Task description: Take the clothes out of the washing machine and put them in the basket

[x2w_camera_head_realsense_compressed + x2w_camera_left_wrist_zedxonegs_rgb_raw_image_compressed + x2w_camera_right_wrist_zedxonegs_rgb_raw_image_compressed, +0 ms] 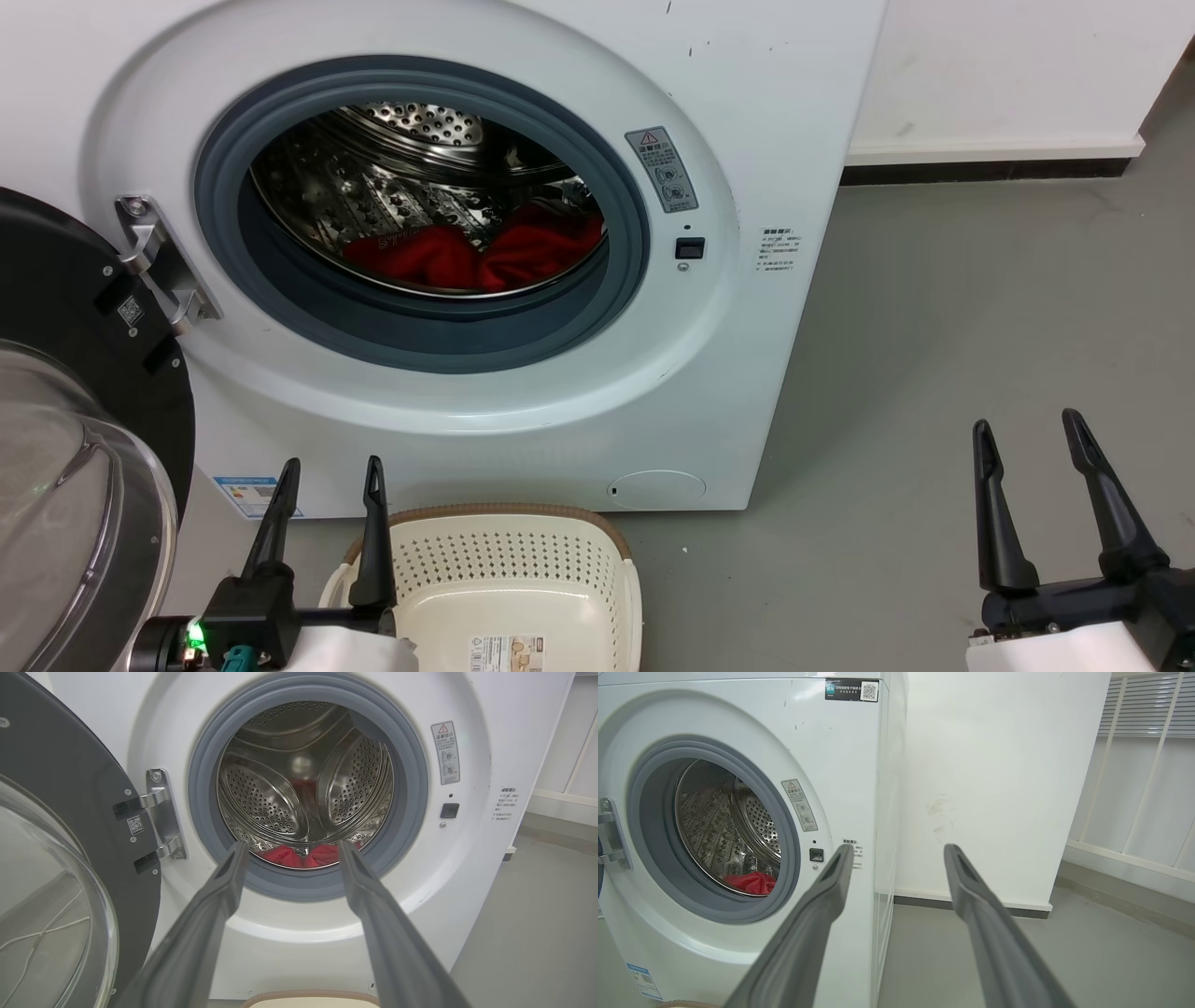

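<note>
While the left end effector (333, 462) and the right end effector (1025, 420) hang spread and empty, the task looks unstarted. The red clothes (476, 257), probably both garments, lie in the drum of the open washing machine (747, 140), and the basket (504, 560) below holds nothing.

grey floor (980, 308), smooth and matt, faint smudges. white wall (994, 765) rises behind it and meets floor at white ledge (990, 149), dark strip (980, 173) beneath. brownish scuff marks (941, 816) on wall, about mid-height in right wrist view. further right, second wall set back: slatted white vent panel (1148, 704) at top, thin white vertical bars (1153, 779) below it (material unclear), low white rail (1125, 861) along their base, grey band under rail down to floor.
</note>
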You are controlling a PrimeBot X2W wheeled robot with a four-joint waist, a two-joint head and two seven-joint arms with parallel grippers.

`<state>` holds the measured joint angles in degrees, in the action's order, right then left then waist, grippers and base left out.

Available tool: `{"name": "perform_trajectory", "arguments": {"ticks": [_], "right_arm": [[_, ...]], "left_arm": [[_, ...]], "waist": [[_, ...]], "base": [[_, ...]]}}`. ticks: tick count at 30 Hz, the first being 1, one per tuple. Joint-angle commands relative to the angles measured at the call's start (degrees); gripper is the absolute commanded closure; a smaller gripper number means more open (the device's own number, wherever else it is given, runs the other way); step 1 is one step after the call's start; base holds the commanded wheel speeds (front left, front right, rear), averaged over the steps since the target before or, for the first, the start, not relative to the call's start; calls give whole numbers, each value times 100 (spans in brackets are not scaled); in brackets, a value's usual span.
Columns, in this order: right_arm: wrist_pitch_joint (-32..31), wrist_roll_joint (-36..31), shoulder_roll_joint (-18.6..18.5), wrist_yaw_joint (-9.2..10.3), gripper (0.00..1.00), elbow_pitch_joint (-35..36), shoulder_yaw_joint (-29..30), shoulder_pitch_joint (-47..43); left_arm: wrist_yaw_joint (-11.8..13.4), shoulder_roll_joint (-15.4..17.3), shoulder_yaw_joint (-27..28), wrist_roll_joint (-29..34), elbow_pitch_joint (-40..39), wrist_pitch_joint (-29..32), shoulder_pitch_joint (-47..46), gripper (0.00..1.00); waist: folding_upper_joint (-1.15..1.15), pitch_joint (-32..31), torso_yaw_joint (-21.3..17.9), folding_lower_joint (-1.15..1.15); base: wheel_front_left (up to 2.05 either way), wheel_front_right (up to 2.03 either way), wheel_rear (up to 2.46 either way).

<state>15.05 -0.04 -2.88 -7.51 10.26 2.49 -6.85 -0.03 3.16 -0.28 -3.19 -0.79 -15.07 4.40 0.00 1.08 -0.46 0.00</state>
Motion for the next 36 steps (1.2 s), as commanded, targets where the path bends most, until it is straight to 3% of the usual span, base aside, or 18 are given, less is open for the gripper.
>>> {"name": "perform_trajectory", "arguments": {"ticks": [1,36], "right_arm": [[19,15,1,4,0,-10,1,-53],[18,187,1,3,0,-317,-88,-90]], "left_arm": [[-34,-15,30,-33,26,-16,34,0],[3,-29,61,-5,29,-16,-31,0]], "waist": [[0,-1,0,0],[0,36,-85,0]], "base": [[0,0,0],[0,0,0]]}}
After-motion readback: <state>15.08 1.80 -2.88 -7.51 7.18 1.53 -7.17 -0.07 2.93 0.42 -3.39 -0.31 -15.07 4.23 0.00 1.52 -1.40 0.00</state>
